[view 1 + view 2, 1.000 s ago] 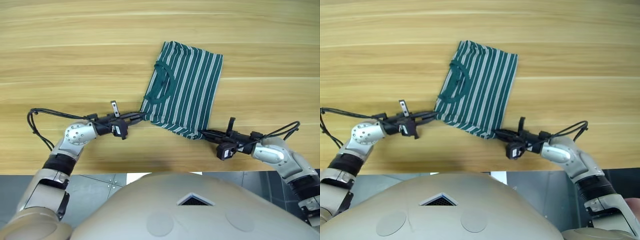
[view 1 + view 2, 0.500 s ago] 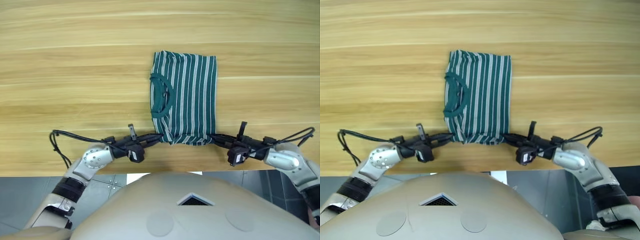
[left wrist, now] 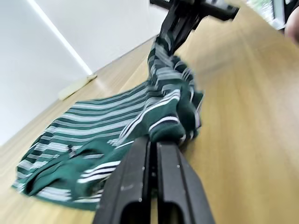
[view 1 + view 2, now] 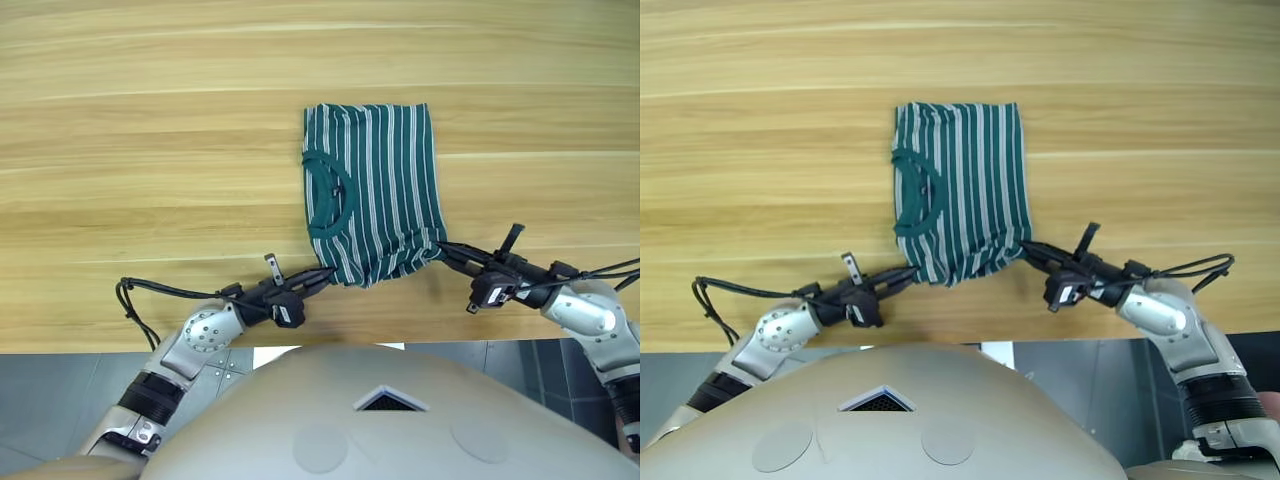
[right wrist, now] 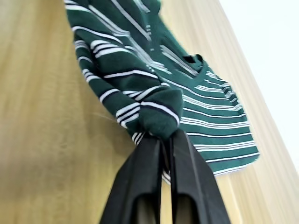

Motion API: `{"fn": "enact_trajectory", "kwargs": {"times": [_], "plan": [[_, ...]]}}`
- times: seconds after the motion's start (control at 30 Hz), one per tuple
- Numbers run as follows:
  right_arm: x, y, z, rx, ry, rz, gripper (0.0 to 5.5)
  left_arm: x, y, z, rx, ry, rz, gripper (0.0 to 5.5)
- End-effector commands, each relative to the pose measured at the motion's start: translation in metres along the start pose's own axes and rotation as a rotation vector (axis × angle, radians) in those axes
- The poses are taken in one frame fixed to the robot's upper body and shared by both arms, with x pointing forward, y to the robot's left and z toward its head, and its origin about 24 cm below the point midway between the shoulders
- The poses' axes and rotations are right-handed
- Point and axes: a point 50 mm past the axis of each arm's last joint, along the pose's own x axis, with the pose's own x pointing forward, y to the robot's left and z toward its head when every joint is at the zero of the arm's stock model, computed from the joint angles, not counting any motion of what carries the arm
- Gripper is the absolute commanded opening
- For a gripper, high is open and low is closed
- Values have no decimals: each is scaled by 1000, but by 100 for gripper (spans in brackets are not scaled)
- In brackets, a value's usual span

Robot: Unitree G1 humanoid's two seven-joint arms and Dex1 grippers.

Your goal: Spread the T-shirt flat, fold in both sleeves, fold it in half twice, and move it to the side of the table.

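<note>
T-shirt (image 4: pixel 370 190): folded into a rough rectangle on the middle of the table, closer to its near edge than to its far one, with the long sides running near to far.
Fabric: soft knit, dark green with thin white stripes. The ribbed round collar (image 4: pixel 328 195) lies on the left side of the fold.
Left gripper (image 4: pixel 326 274): slim black fingers (image 3: pixel 140 161) pressed together on the near left corner of the T-shirt, the cloth bunched into a knot at their tips.
Right gripper (image 4: pixel 444 249): fingers (image 5: pixel 184 154) likewise pinched closed on the near right corner, where the cloth is gathered into a small wad.
Table (image 4: pixel 150 120): pale wood, smooth, with grain lines running left to right.
Edges: the far hem of the T-shirt lies straight and flat. The near hem sags and puckers between the two held corners, just inside the near table edge.
Open room: bare wood to the left, to the right and beyond the far hem.
</note>
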Motion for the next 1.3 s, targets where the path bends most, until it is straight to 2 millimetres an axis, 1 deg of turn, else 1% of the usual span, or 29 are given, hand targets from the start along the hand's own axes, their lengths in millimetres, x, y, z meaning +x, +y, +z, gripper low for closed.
{"fn": "enact_trajectory", "kwargs": {"times": [0.03,0.1,0.2,0.37,0.43,0.73,0.83,1.03,1.17,1.3], "plan": [[5,-10,-2,7,-5,-82,4,-13,20,-7,25,108,-9,0],[7,-15,-2,6,-11,-110,4,-15,33,-3,33,102,8,0],[11,-21,-3,5,-28,-143,4,-17,49,-4,29,110,45,0],[21,-33,-8,3,-27,-191,4,-12,60,-5,44,106,15,0],[26,-38,-10,-3,-25,-212,4,-6,68,-2,72,89,7,0],[49,-58,-17,-32,-10,-326,4,30,128,3,178,68,75,0],[54,-70,-22,-44,12,-402,4,43,151,6,201,66,89,0],[66,-93,-32,-58,48,-499,4,62,189,2,226,87,121,0],[72,-109,-37,-51,69,-556,4,71,205,-4,223,108,146,0],[83,-117,-43,-35,90,-584,4,81,210,-14,201,132,158,0]]}}
